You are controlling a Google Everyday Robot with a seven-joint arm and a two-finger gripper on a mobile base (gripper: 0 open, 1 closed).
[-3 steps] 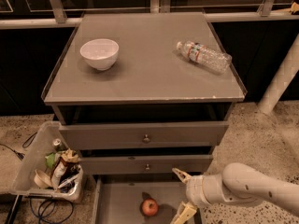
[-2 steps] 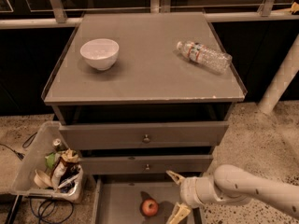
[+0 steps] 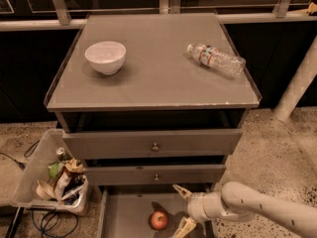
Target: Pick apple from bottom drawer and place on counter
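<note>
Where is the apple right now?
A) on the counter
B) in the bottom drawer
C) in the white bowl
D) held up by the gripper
B: the apple sits on the floor of the bottom drawer, and the open gripper is down in the drawer beside it, not holding it.

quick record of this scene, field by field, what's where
apple: on the floor of the open bottom drawer, not held
end effector: open, over the drawer's right side, just right of the apple, not touching it
counter: white bowl at left, plastic bottle lying at right
bin: holds trash, left of the bottom drawer
</note>
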